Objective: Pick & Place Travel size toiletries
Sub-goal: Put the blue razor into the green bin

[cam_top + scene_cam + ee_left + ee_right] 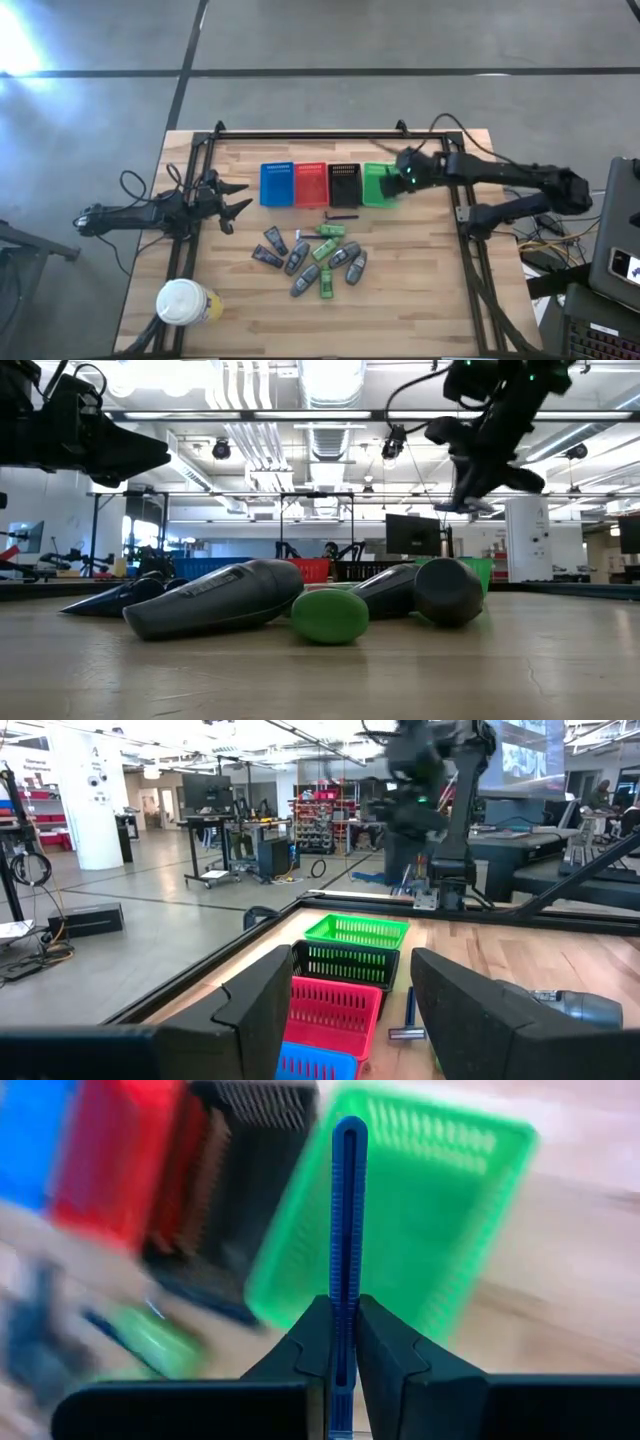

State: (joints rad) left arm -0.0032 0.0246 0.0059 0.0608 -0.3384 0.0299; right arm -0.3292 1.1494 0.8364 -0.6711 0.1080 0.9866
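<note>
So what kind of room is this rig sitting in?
Most likely a robotics lab or workshop: a wooden table framed by black rails on a polished concrete floor, and workbenches with monitors and stocked shelving under exposed ceiling ducts.

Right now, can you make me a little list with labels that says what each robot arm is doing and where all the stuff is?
right gripper: fingers shut on a thin blue stick, above the green basket
left gripper: fingers open, holding nothing, waiting at the table's left side
baskets: blue, red, black and green in a row
pile: grey, green and dark tubes lying on the table in front of the baskets
dark stick: on the table between the baskets and the pile
white-lidded cup: near left corner of the table
</note>
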